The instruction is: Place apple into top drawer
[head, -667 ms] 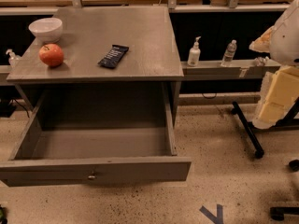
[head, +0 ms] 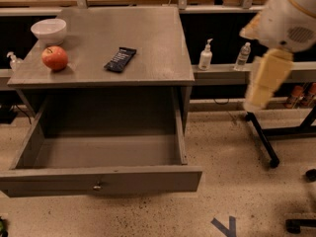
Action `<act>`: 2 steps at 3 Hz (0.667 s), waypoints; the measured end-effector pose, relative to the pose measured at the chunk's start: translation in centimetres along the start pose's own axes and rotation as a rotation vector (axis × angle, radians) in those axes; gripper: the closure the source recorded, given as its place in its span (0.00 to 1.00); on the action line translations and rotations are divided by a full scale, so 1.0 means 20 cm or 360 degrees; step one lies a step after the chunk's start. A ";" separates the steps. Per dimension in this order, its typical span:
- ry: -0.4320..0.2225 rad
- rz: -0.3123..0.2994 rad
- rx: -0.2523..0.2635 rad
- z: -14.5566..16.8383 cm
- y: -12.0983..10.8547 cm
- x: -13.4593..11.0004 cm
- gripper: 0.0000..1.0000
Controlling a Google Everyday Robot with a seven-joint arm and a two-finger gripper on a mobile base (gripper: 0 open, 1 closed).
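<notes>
The top drawer (head: 98,179) stands pulled open under the grey tabletop (head: 148,43). The robot arm (head: 269,73) hangs at right; its end effector is in view, fully open. The white bowl (head: 48,30) sits at the tabletop's left, the apple (head: 55,58) just before it. A dark packet (head: 120,59) lies near, its print unreadable.

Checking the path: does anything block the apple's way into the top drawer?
Nothing visible does. The apple sits on the tabletop, front left; the top drawer below stands open and bare. The gripper is far right, beyond it.
</notes>
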State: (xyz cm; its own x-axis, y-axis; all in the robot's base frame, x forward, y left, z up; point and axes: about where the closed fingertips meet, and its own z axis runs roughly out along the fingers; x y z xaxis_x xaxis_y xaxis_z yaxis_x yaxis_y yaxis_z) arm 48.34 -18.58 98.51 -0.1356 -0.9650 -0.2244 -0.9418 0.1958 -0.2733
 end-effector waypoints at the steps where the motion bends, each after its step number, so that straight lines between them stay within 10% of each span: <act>1: -0.0106 -0.0229 -0.0009 0.14 -0.28 -0.40 0.00; 2: -0.0284 -0.0381 -0.0027 0.31 -0.47 -0.85 0.00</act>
State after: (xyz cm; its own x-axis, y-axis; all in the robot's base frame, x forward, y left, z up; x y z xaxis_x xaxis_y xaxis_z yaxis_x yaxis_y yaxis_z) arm 61.32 -2.90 99.12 0.1460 -0.9373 -0.3164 -0.9456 -0.0382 -0.3231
